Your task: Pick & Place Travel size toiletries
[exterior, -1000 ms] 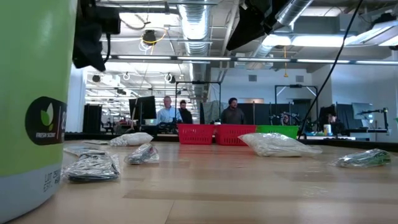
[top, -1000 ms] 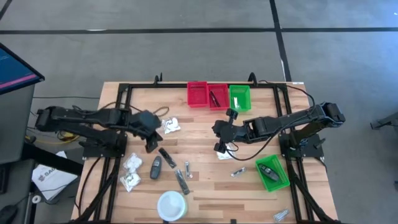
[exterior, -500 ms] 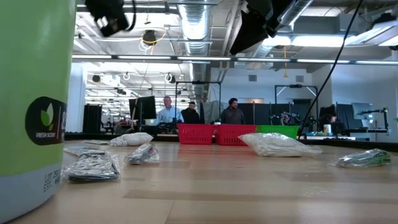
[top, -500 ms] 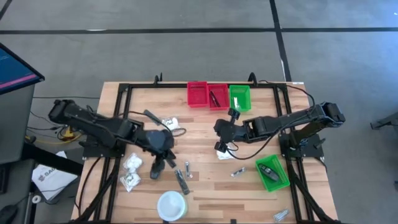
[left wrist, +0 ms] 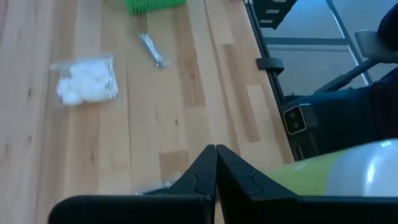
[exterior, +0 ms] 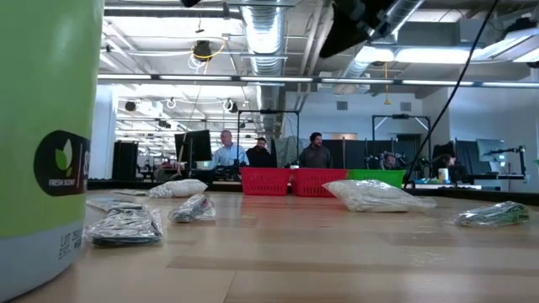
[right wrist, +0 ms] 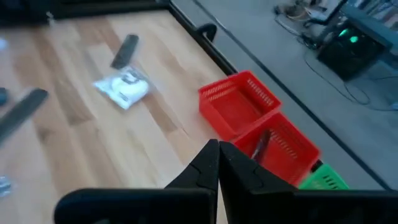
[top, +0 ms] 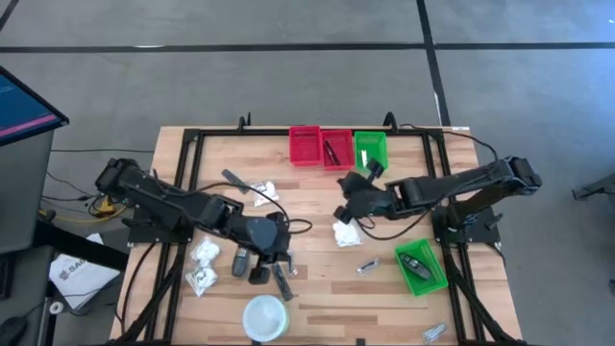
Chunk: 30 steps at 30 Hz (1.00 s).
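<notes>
Seen from above, a wooden worktop (top: 317, 288) fills the lower middle of the frame, with a dark arm reaching in from each side. The left gripper (top: 266, 272) sits low and left of centre, its fingers pressed together with nothing between them, over a cluster of slim dark sticks (top: 282, 281) and a dark oval (top: 239, 260). Further left lie two white crinkly packets (top: 204, 252), and another white packet (top: 261, 190) sits above the gripper, near the middle of the frame. The right gripper (top: 343, 212) is right of centre, also fully closed and empty, just above a white packet (top: 345, 234). A small silvery sachet (top: 368, 264) lies below and to the right of it. Along the top edge of the worktop stand two red bins (top: 305, 146) and a green bin (top: 370, 150) in a row; a dark stick (top: 332, 151) rests in the second red bin. Another green bin (top: 419, 266) at lower right holds a dark oval item (top: 416, 264). A round white tub (top: 265, 316) stands at the bottom centre. In the table-level view, people (exterior: 316, 152) show far beyond the bins.
</notes>
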Motion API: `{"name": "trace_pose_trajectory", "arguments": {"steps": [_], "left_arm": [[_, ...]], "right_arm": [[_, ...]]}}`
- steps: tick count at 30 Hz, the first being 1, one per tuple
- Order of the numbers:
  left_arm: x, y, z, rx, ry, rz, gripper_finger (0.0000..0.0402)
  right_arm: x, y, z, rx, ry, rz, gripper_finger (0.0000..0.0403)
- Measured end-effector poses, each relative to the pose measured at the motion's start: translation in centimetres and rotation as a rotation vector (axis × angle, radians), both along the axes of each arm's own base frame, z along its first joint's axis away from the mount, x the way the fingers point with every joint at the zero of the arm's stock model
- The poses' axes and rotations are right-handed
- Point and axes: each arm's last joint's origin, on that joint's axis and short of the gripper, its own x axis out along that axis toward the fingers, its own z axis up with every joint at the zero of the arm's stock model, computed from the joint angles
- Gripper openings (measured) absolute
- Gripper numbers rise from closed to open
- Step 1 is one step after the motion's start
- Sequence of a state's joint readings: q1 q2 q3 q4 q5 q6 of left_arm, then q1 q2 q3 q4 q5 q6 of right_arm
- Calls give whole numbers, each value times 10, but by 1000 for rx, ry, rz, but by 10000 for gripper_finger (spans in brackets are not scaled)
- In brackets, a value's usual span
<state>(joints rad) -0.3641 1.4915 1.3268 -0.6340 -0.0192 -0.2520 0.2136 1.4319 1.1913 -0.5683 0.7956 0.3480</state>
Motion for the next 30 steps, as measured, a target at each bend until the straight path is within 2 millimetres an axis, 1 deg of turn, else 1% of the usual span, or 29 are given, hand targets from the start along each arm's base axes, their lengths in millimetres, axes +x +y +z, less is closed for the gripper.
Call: {"name": "trace_pose_trajectory", "arguments": {"steps": [2,6,8,13,17,20,23,26,30], "left_arm": [[6,-2,3,10,-9,-13,3],[15,-6,5,29,-6,-35,3],[20,-8,5,36,-7,-50,3],[34,-14,2,44,0,-87,3],[50,-20,-3,35,14,-132,3],[63,-24,-11,57,62,-151,3],[74,-29,-18,76,113,-159,3],[79,-37,-24,91,161,-172,3],[75,-50,-26,65,201,-196,3]], "right_arm": [[-8,4,3,-2,-39,32,1],[-34,9,1,-4,-89,103,1],[-49,8,2,1,-126,126,1],[-87,7,1,66,-234,247,0],[-111,2,0,91,-321,269,0],[-122,-2,2,105,-379,270,0],[-128,-3,1,113,-413,275,0],[-130,-3,-2,119,-411,273,0],[-130,-3,-2,120,-410,274,0]]}}
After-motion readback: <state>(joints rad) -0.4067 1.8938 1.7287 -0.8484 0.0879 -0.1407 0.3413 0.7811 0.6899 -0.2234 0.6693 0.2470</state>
